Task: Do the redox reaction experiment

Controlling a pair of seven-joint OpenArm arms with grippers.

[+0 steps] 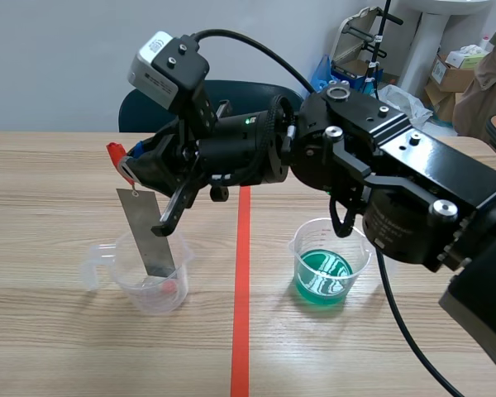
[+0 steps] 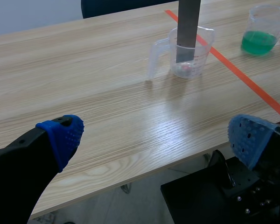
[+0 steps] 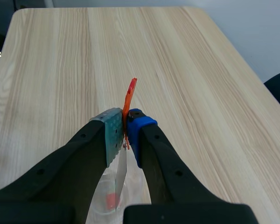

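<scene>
My right arm comes in from the right and reaches past the middle of the table. Its gripper [image 1: 139,168] [image 3: 126,134] is shut on a small red clip [image 1: 116,154] [image 3: 129,95]. From the clip hangs a grey metal strip [image 1: 149,236] [image 3: 122,170], upright, its lower end inside a clear measuring cup [image 1: 149,281] [image 2: 186,51]. The strip [image 2: 188,28] also shows in the left wrist view. A small red thing [image 1: 172,286] lies in the cup's bottom. A second clear cup [image 1: 331,263] [image 2: 263,29] holds green liquid. My left gripper [image 2: 154,137] is open at the table's near edge.
An orange-red tape line [image 1: 241,273] runs between the two cups. A dark chair back [image 1: 207,95] stands behind the table. Boxes and a white stand [image 1: 446,58] are at the far right, off the table.
</scene>
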